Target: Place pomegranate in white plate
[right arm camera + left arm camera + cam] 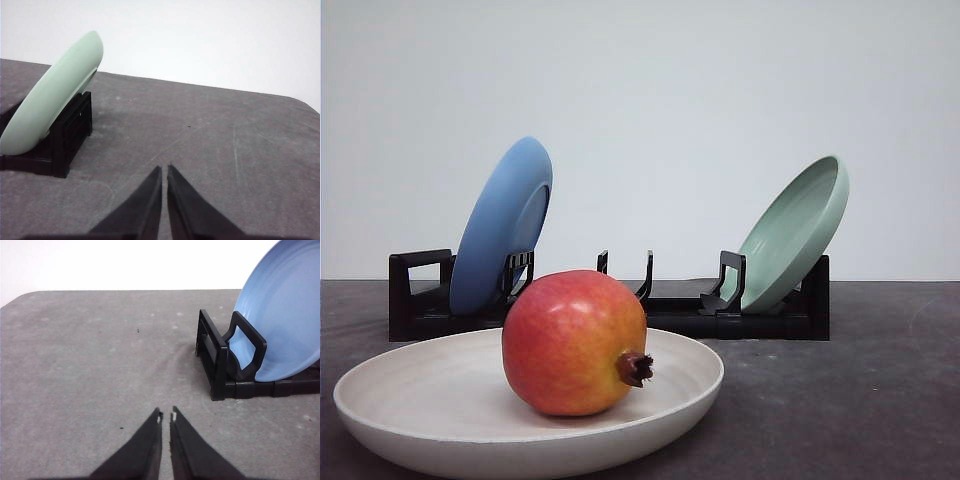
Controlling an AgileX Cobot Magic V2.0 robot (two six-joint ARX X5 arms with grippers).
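The pomegranate (pixel 576 342) sits inside the white plate (pixel 410 400) at the lower left of the front view, resting on the plate's floor with its dark crown tip pointing to the right. The plate lies flat on the grey table (pixel 860 400). Behind it, across the middle of the frame, stands a black rack (pixel 420 300) holding 2 plates on edge: a blue plate (pixel 503 222) tilted at the left end and a pale green plate (pixel 795 232) leaning at the right end.

In the left wrist view, the left gripper (pixel 166 416) hangs over bare table, its 2 black fingers pressed nearly together with nothing between them, near the rack end with the blue plate (pixel 285 325). In the right wrist view, the right gripper (pixel 164 169) is likewise closed and empty, though a thin slit seems to remain between the tips; the green plate (pixel 50 110) and rack (pixel 70 135) sit at the left of that frame.
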